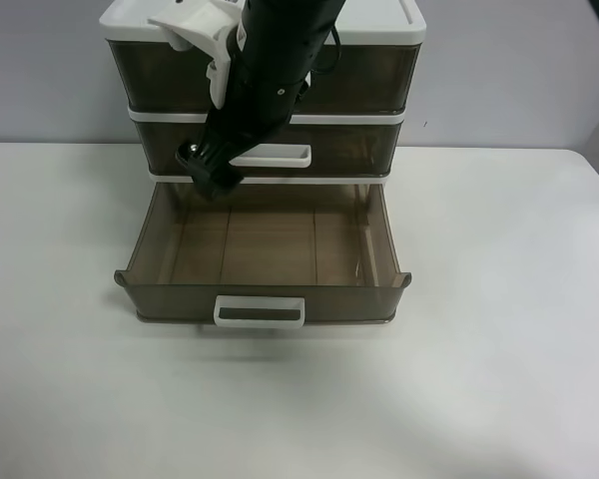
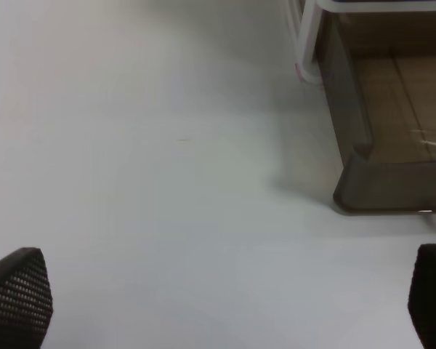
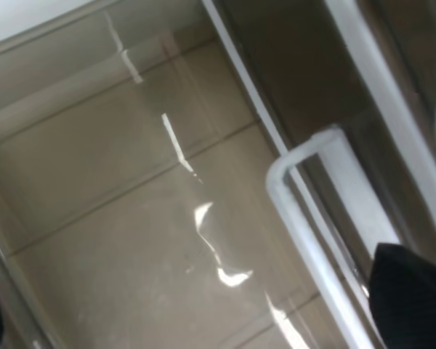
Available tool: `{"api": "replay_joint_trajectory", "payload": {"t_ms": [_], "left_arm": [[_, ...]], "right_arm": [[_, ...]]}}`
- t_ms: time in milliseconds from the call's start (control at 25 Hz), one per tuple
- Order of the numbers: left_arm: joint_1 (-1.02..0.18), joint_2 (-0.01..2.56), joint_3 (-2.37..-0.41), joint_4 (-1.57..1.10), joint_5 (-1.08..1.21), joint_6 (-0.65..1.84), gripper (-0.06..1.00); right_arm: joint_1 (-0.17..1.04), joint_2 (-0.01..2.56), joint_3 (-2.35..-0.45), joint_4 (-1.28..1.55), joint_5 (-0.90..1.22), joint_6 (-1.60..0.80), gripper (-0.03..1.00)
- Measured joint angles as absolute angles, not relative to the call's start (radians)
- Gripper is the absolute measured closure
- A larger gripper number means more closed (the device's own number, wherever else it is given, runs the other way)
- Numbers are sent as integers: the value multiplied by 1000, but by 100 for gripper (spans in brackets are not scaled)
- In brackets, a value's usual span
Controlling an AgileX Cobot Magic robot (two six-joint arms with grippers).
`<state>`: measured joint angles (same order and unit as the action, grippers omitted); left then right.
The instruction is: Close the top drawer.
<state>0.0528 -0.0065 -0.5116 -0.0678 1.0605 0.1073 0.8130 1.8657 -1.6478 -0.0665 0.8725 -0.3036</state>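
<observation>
Exterior high view: top drawer [image 1: 369,75] sat flush in the cabinet [image 1: 399,22], seemingly already shut, above the pulled-out bottom drawer [image 1: 170,299]; right tool [image 1: 205,178] and left tool [image 2: 225,294] both gaped, gripping nothing.

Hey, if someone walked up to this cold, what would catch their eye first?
First the lowest drawer of the three-drawer cabinet, pulled far out and empty, its white handle at the front. Next the black right arm slanting down across the cabinet's front, the right gripper by the middle drawer's handle. The left gripper hangs open over bare table beside that open drawer's corner.
</observation>
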Motion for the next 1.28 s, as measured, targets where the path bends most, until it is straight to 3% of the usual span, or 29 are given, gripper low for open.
{"api": "replay_joint_trajectory", "payload": {"t_ms": [400,560,1280], "left_arm": [[53,-7,-512,-68,1060,107,-5],[53,-7,-512,-68,1060,107,-5],[53,-7,-512,-68,1060,107,-5]], "right_arm": [[863,1577,-1651,-46,1184,-302,-3],[863,1473,-1631,-46,1208,-273,-3],[856,531,-976,-54,1216,-73,-2]]}}
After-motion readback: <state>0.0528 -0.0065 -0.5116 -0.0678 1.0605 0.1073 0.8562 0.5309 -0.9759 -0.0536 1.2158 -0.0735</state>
